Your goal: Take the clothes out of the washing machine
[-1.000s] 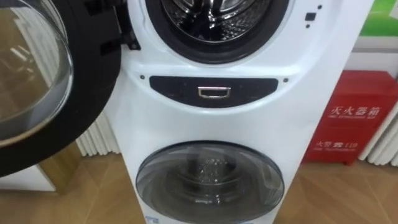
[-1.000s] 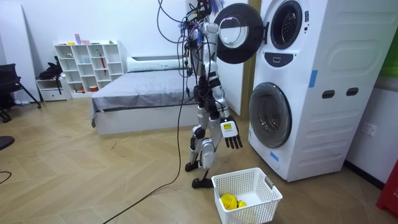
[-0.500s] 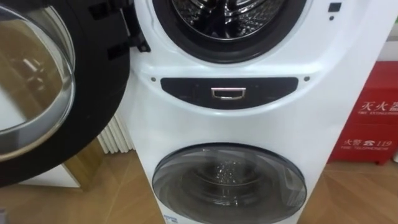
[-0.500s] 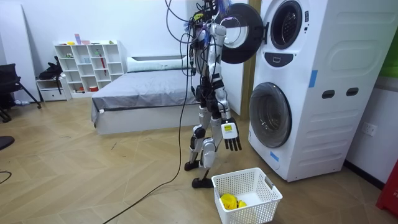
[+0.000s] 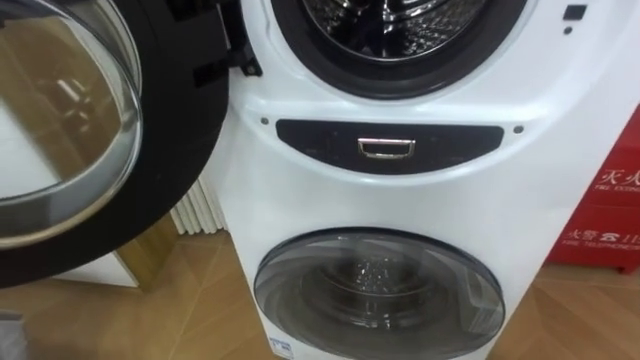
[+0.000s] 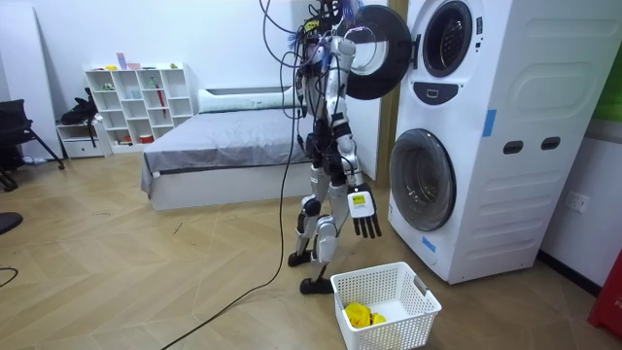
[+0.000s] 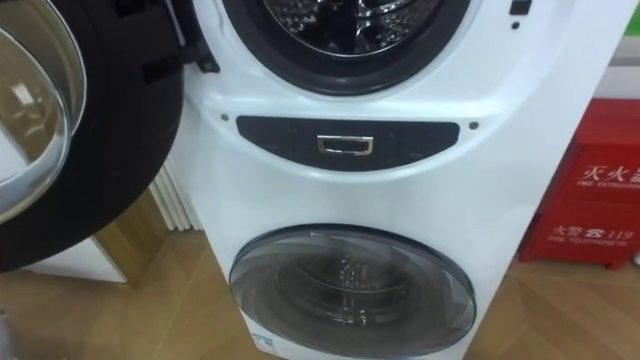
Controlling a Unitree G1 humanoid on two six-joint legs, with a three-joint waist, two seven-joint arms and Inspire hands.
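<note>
A white stacked washing machine (image 5: 390,200) fills the eye views. Its upper drum (image 5: 400,25) stands open, showing bare metal ribs at the top edge. The upper round door (image 5: 70,130) hangs swung out to the left. The lower glass door (image 5: 378,295) is closed. In the room view I stand upright facing the machine (image 6: 486,136), close to the open door (image 6: 374,53). My right hand (image 6: 364,222) hangs by my thigh, fingers straight and holding nothing. A yellow cloth (image 6: 362,314) lies in the white basket (image 6: 420,292) on the floor by my feet.
A red box (image 5: 605,200) stands right of the machine, and a white radiator (image 5: 200,205) is behind the open door. A bed (image 6: 224,156) and a white shelf unit (image 6: 136,102) are behind me. The floor is wood.
The eye view has shifted, so the machine now sits further right and the open door shows more. In the room view my upper body has straightened towards the door; the right hand stays hanging.
</note>
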